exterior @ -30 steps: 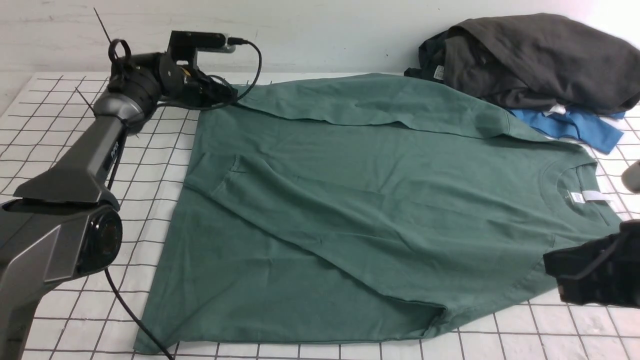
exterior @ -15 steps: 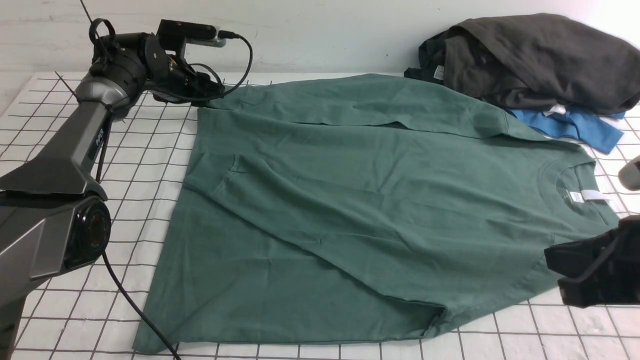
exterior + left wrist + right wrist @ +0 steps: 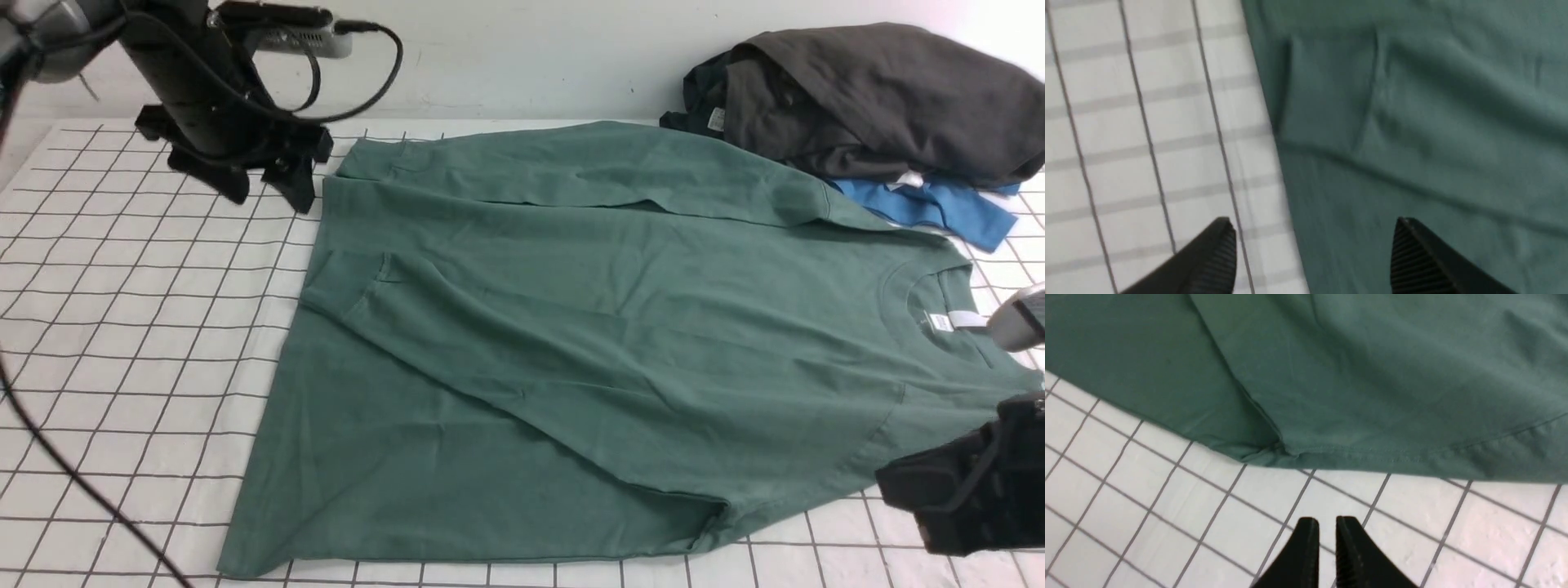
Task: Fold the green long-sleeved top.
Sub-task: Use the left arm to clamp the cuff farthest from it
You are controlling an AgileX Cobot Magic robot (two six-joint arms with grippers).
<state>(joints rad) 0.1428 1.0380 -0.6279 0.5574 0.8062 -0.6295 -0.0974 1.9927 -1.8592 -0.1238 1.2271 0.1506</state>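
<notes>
The green long-sleeved top (image 3: 571,327) lies flat on the white gridded table (image 3: 122,327), with its collar and white label (image 3: 955,320) to the right. Both sleeves are folded across the body; the far sleeve's cuff (image 3: 367,159) rests at the far left corner. My left gripper (image 3: 269,196) hangs open above the table just left of that corner, holding nothing. In the left wrist view, the left gripper (image 3: 1312,224) straddles the top's edge (image 3: 1412,122). My right gripper (image 3: 898,490) is at the front right by the shoulder. In the right wrist view, the right gripper (image 3: 1327,520) is narrowly open over bare table, short of the hem (image 3: 1351,375).
A pile of dark grey garments (image 3: 873,98) lies on a bright blue garment (image 3: 939,208) at the back right, touching the top's far shoulder. The white wall runs behind the table. A black cable (image 3: 82,482) trails across the front left.
My left gripper opened, let go of the far sleeve's cuff, and rose away to the left. The cuff now lies flat. The right gripper's jaws parted slightly and it dropped a little nearer.
</notes>
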